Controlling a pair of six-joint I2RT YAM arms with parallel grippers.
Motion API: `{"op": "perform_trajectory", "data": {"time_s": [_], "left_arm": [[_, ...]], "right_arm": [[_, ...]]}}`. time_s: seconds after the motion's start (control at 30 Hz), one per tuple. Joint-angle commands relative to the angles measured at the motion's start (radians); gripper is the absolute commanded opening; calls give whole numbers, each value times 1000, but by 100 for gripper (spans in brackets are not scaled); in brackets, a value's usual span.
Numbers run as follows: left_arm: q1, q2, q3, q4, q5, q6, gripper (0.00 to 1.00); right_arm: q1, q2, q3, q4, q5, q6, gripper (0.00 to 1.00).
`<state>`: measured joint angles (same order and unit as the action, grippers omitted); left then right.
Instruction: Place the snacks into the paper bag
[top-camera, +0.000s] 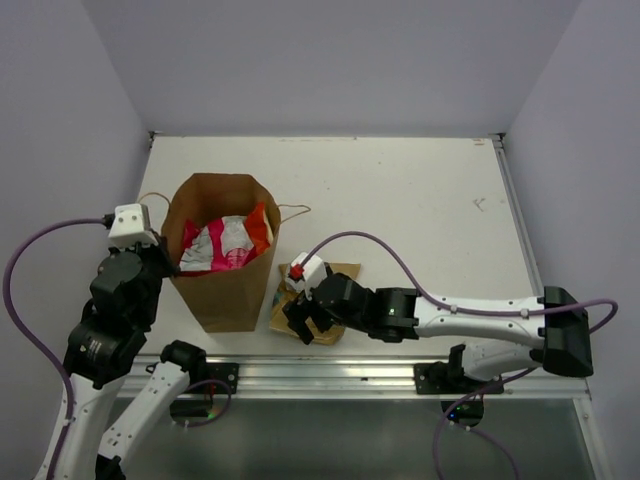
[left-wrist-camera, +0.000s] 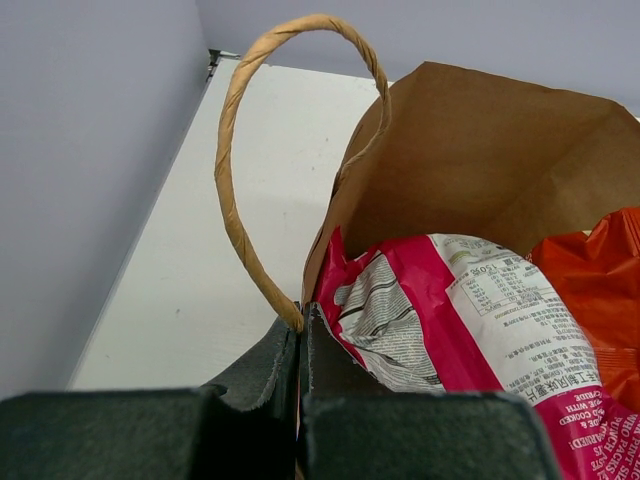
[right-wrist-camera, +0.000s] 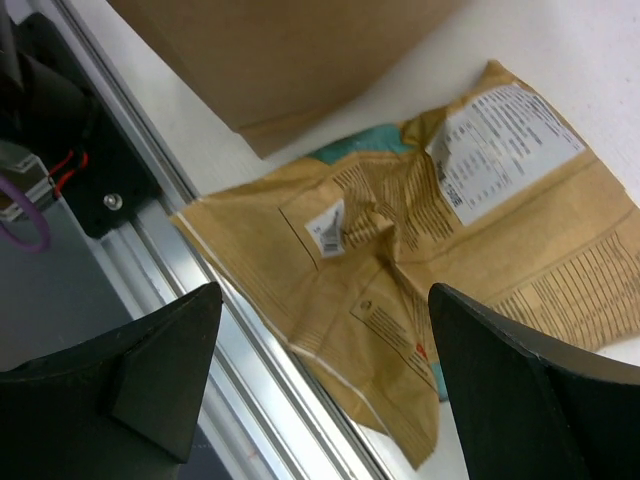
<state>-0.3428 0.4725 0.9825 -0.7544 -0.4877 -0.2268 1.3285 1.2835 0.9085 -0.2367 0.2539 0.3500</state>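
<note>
Left gripper (left-wrist-camera: 300, 335) is clamped on the paper bag (left-wrist-camera: 470, 150) rim at its 9 o'clock. Right gripper (right-wrist-camera: 325, 335) has its jaws wide apart over the tan packet (right-wrist-camera: 400, 230), which lies flat at the bag's 4 o'clock. Risk: the flat packet slips the pinch, or snags on the magenta packet (left-wrist-camera: 450, 320) crowding the mouth.

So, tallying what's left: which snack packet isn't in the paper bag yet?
The tan packet with the white label, flat beside the paper bag, under the right gripper. The magenta packet and orange packet are inside.
</note>
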Motion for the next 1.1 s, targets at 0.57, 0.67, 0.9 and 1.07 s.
{"op": "perform_trajectory", "data": {"time_s": [0.57, 0.67, 0.9, 1.07], "left_arm": [[-7, -20, -7, 21, -11, -22, 0], [-5, -25, -4, 20, -9, -22, 0], [-5, -34, -4, 20, -3, -17, 0], [-7, -38, -5, 21, 3, -16, 0]], "right_arm": [[103, 252, 72, 140, 21, 46, 61], [103, 284, 69, 132, 73, 58, 44], [103, 81, 121, -128, 340, 87, 0], [104, -102, 393, -393, 450, -1, 0]]}}
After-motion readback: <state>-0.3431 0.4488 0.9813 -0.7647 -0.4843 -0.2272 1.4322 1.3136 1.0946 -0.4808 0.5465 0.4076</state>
